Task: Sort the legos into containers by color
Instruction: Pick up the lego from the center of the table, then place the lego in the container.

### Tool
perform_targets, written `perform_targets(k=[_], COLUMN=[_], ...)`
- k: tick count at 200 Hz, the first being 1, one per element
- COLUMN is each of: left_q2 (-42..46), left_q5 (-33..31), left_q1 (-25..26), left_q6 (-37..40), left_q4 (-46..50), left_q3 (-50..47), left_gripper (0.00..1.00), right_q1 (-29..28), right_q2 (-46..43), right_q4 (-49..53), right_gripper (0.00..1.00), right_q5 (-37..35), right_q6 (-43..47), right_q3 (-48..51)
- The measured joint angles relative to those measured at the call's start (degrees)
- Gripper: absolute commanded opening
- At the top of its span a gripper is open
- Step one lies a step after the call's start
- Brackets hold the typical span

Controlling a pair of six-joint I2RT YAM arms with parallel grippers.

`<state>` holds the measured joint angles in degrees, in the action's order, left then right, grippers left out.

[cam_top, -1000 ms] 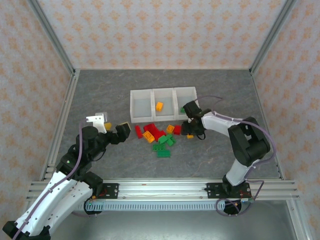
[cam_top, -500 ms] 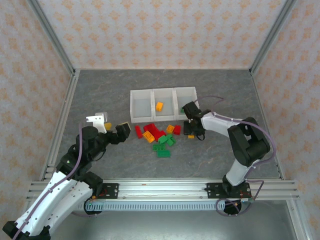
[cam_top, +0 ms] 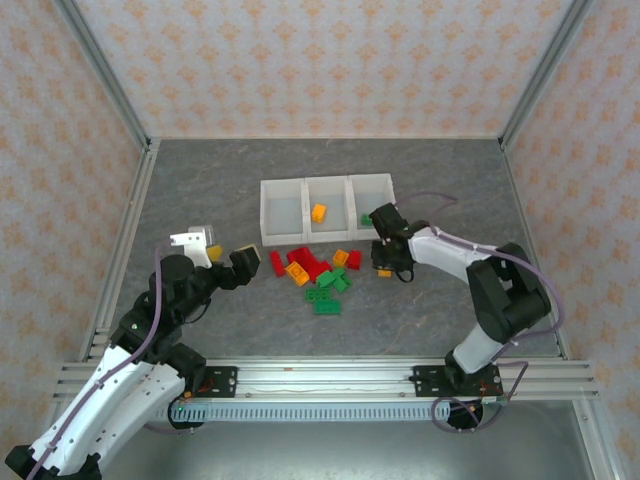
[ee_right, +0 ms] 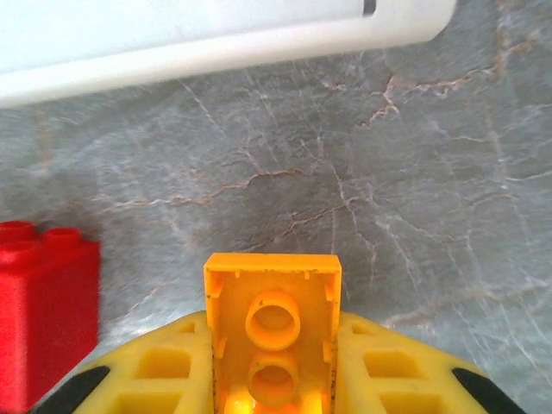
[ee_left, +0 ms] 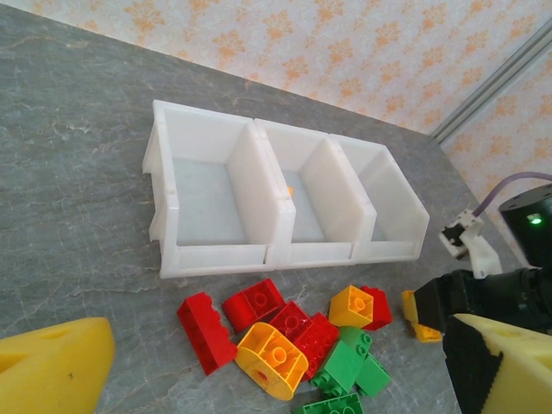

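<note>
Three joined containers (cam_top: 327,208) sit mid-table in the top external view, with one orange lego (cam_top: 318,212) in the middle compartment. The loose legos (cam_top: 318,272) lie in a cluster on the table (cam_top: 200,180), just in front of the containers. The left gripper (cam_top: 218,254) hovers left of the cluster, jaws spread wide and holding nothing. The right gripper (cam_top: 383,264) stands at the cluster's right end, in front of the right compartment, clamped on an orange brick (cam_top: 384,271).

Left wrist view: the yellow pads (ee_left: 52,366) sit at the lower corners, well apart. Red, orange and green bricks lie between them, with the containers beyond.

Right wrist view: the orange brick, hollow underside toward the camera, is pinched between the two yellow fingers (ee_right: 155,371). Whether it touches the table cannot be told. A red brick (ee_right: 43,302) lies to its left, and the container wall runs along the top edge.
</note>
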<state>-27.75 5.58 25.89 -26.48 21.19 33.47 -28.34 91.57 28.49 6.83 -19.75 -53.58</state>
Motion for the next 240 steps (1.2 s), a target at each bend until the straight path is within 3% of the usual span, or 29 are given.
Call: perform_targets(k=[35, 76, 168, 197, 240], left_q2=[0.0, 0.0, 0.52, 0.57, 1.29], left_q5=[0.0, 0.0, 0.04, 0.2, 0.22], left_q1=[0.0, 0.0, 0.0, 0.0, 0.0], left_q6=[0.0, 0.0, 0.0, 0.02, 0.0], left_q4=[0.0, 0.0, -0.02, -0.02, -0.02], left_q3=[-0.04, -0.2, -0.22, -0.22, -0.22], left_gripper=[0.99, 0.99, 0.99, 0.99, 0.99], right_q1=[-0.28, -2.58, -2.82, -3.08, -3.63], right_q2=[-4.7, -3.63, 19.58, 26.16, 30.77], right_q4=[1.33, 2.47, 1.46, 2.95, 5.2], right_gripper=[0.19, 0.19, 0.2, 0.27, 0.51], right_q5=[0.61, 1.33, 5.4, 5.62, 5.14], right_q6=[-1.25, -1.25, 0.11, 1.25, 2.23], right_q3=[-2.82, -15.47, -38.51, -46.31, -51.89])
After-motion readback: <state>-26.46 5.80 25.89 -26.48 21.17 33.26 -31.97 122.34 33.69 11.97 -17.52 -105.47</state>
